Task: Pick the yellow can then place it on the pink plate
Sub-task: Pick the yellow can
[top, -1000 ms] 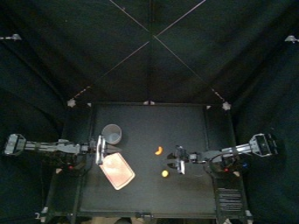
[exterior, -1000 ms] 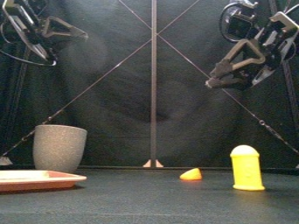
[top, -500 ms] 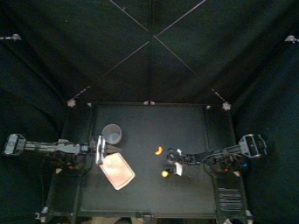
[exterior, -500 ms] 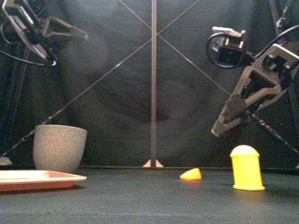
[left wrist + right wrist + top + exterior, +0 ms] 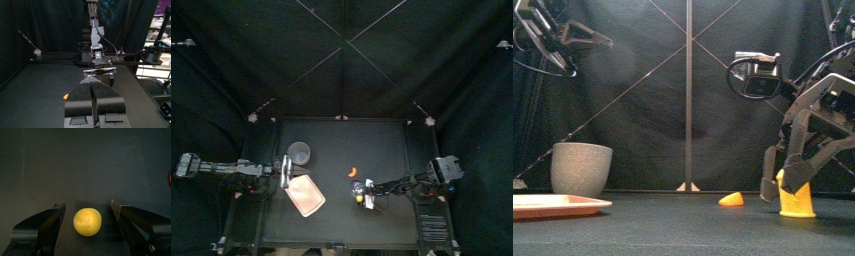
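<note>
The yellow can (image 5: 795,193) is seen upright on the desk (image 5: 334,218), well apart from the pink plate (image 5: 553,206), off to the plate's right. It is a plain yellow cylinder with a narrower, rounded top, and its crown shows as a dimpled oval from above. It is flanked by the two jaws of the right pincer (image 5: 87,204), which is released, with a gap visible on each side. The left pincer (image 5: 94,84) is clenched on nothing, raised above the plate's back edge.

Front view: a jaw of the right gripper (image 5: 87,204) covers the upper part of the yellow can (image 5: 798,203). The pink plate (image 5: 553,206) is cut off by the left edge. Top view: the can is mostly under the gripper.
</note>
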`<state>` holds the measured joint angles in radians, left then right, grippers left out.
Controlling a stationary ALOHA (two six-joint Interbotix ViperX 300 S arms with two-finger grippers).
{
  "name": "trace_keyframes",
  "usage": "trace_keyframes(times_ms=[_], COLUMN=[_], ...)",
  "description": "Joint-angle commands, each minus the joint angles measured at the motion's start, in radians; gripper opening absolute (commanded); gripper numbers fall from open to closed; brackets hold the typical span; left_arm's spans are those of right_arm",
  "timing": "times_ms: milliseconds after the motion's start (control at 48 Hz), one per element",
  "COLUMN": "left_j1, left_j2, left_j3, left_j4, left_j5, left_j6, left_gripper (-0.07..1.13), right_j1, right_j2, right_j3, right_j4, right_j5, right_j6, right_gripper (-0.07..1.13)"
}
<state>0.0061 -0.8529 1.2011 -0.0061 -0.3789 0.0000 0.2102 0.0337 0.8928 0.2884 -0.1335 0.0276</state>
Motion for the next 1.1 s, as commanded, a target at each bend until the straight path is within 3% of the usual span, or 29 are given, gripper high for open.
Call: trace_keyframes(times_ms=[21,1104], left_j1=[0.006,0.011], left_j2=[0.003,0.003], left_j3=[-0.012,-0.005], left_j4=[-0.002,-0.005], left_j5=[-0.009,-0.009], left_j6=[0.000,-0.002], left_gripper=[0.00,0.00], right_j1=[0.008,0.000], right_j2=[-0.003,-0.046], right_j3=[-0.017,0.014], right_j4=[0.011,0.038], right_j5=[0.012,0.052], right_j6=[0.000,-0.002], right_gripper=[1.05,1.04])
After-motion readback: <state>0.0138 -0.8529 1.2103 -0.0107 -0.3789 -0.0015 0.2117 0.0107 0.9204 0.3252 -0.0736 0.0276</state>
